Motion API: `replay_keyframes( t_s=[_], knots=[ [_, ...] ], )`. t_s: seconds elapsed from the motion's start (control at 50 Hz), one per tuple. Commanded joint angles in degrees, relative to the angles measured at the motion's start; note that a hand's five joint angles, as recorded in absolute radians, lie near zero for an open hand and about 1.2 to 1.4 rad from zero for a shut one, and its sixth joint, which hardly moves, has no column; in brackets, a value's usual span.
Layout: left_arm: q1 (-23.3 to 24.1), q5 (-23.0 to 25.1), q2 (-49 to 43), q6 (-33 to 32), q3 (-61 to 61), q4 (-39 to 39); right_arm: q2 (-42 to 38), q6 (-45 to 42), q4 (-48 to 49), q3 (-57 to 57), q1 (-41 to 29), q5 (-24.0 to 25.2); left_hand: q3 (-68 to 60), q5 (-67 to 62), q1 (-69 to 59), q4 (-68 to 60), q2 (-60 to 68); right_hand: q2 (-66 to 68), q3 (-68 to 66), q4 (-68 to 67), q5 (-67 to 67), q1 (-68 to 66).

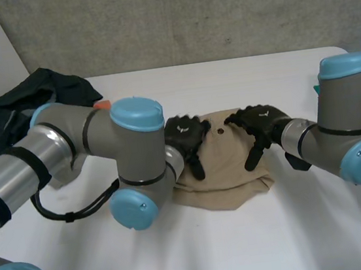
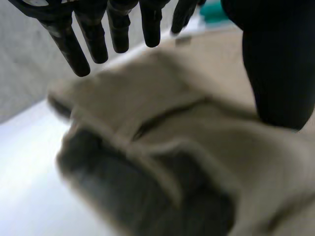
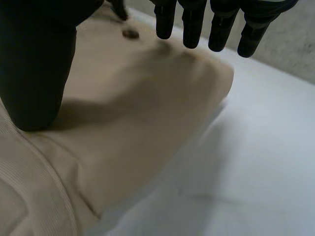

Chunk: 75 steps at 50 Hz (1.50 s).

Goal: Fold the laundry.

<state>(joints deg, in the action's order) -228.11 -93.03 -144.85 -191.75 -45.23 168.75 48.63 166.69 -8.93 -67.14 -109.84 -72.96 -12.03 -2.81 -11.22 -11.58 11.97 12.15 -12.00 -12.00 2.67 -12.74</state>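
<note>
Left robot hand (image 1: 187, 137) and right robot hand (image 1: 258, 122) sit over the folded beige garment (image 1: 228, 172) — fingers straight, spread.

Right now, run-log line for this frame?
left hand: open, over beige garment | right hand: open, over same garment | dark clothes: far left

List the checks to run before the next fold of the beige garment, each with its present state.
1. The left hand is over the left part of the beige garment: ok.
2. The right hand is over its right part: ok.
3. Both hands open, ready to grasp: ok.
4. Garment wholly on the white table: ok.
5. The dark clothes pile lies apart from it: ok.
6. Lower layers flat: cannot tell.
</note>
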Motion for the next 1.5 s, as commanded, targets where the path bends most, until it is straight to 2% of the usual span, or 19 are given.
replay_keyframes(
  t_s=[0.02, 0.08, 0.2, 0.3, 0.38, 0.4, 0.44, 0.46, 0.5, 0.58, 0.7, 0.78, 0.98, 1.08, 1.1, 1.12, 1.3, 1.44, 1.5],
  knots=[
    [-0.2, -2.9, 0.4, -8.5, -2.8, -3.0, -1.6, -5.2, -1.3, 0.8, -0.5, -5.6, -0.7, 0.1, -1.5, -1.2, 0.8, -2.2, 2.0, 2.0, -2.7, 2.7],
    [-0.1, -2.7, 2.7, -8.3, -2.5, -3.0, 1.4, -9.7, -1.4, 0.2, -0.8, -7.4, -0.2, 0.6, -1.0, -0.7, 0.3, -2.2, 2.0, 2.0, -2.7, 2.7],
    [-0.4, -1.2, 14.1, -8.4, -2.3, -1.0, 9.9, -11.5, 0.8, -3.8, -1.2, -10.5, 1.5, 2.3, 0.7, 1.0, -1.4, -2.2, 2.0, 2.0, -2.7, 2.7],
    [-0.7, 4.1, 18.0, -8.5, -2.3, 1.9, 17.8, -11.6, 9.1, -15.7, -4.6, -11.2, 2.0, 2.8, 1.2, 1.6, -2.0, -2.2, 2.0, 2.0, -2.7, 2.7],
    [-2.2, 11.3, 19.6, -7.9, -2.1, 2.1, 21.3, -12.3, 15.8, -25.6, -8.4, -11.4, 2.0, 2.8, 1.2, 1.5, -1.9, -2.2, 2.0, 2.0, -2.7, 2.7],
    [-2.9, 15.0, 20.0, -7.1, -2.1, 2.1, 21.4, -12.3, 16.9, -27.3, -9.2, -11.5, 2.0, 2.8, 1.2, 1.5, -1.9, -2.2, 2.0, 2.0, -2.7, 2.7],
    [-3.7, 18.9, 20.4, -5.6, -2.1, 2.0, 21.4, -12.1, 20.4, -32.3, -11.0, -11.3, 2.0, 2.8, 1.2, 1.5, -1.9, -2.2, 2.0, 2.0, -2.7, 2.7],
    [-4.3, 23.5, 20.7, -3.4, -2.1, 1.8, 21.4, -11.7, 22.4, -34.7, -11.8, -11.3, 1.8, 2.6, 1.0, 1.4, -1.8, -2.2, 2.0, 2.0, -2.7, 2.7],
    [-4.8, 28.3, 20.9, -0.6, -2.0, 1.6, 20.9, -11.5, 24.5, -36.7, -12.7, -11.5, 1.7, 2.4, 0.8, 1.2, -1.6, -2.2, 2.0, 2.0, -2.7, 2.7],
    [-5.7, 33.1, 21.4, 3.5, -1.5, 1.3, 15.7, -11.5, 31.2, -38.9, -14.8, -12.7, 1.3, 2.1, 0.5, 0.9, -1.3, -2.2, 2.0, 2.0, -2.7, 2.7],
    [-6.1, 33.0, 21.1, 4.7, -1.8, 1.4, 10.6, -12.1, 42.9, -37.1, -15.4, -18.3, 1.1, 1.9, 0.3, 0.7, -1.1, -2.2, 2.0, 2.0, -2.7, 2.7],
    [-5.9, 32.7, 21.0, 4.8, -2.1, 1.5, 7.3, -12.4, 47.3, -33.8, -15.2, -18.9, 1.0, 1.8, 0.2, 0.5, -0.9, -2.2, 2.0, 2.0, -2.7, 2.7],
    [-6.1, 32.0, 21.1, 4.8, -2.3, 1.5, 2.2, -12.0, 47.9, -24.1, -14.8, -19.4, 0.8, 1.6, 0.0, 0.4, -0.7, -2.2, 2.0, 2.0, -2.7, 2.7],
    [-6.1, 32.0, 21.4, 4.9, -2.2, 1.6, -0.8, -12.1, 47.1, -19.4, -14.7, -19.0, 0.8, 1.6, 0.0, 0.4, -0.7, 22.3, -22.4, -22.4, 21.7, -21.7],
    [-6.2, 32.0, 21.4, 4.9, -2.2, 1.6, -1.7, -11.9, 46.3, -17.9, -14.7, -18.9, 0.8, 1.6, 0.0, 0.4, -0.7, 53.6, -53.8, -53.8, 53.1, -53.0],
    [-6.1, 32.0, 21.5, 4.9, -2.2, 1.6, -1.8, -11.7, 46.0, -17.2, -14.7, -18.9, 0.8, 1.6, 0.0, 0.4, -0.7, 67.7, -67.9, -67.9, 67.2, -67.1],
    [-6.6, 31.9, 21.7, 4.9, -1.5, 1.7, 2.0, -10.8, 41.1, -10.6, -9.1, -15.7, 0.6, 1.4, -0.2, 0.2, -0.6, 67.8, -68.0, -68.0, 67.3, -67.3],
    [-6.9, 29.5, 24.1, 5.3, 0.9, 2.6, 6.0, -7.4, 41.9, -2.1, 0.4, -14.4, 0.8, 1.6, 0.0, 0.4, -0.7, 67.8, -68.0, -68.0, 67.3, -67.3],
    [-7.0, 29.3, 25.2, 6.3, 2.1, 3.6, 6.5, -3.8, 45.1, 2.3, 5.3, -14.3, 0.8, 1.6, 0.0, 0.4, -0.7, 67.8, -68.0, -68.0, 67.3, -67.3]
  ],
)
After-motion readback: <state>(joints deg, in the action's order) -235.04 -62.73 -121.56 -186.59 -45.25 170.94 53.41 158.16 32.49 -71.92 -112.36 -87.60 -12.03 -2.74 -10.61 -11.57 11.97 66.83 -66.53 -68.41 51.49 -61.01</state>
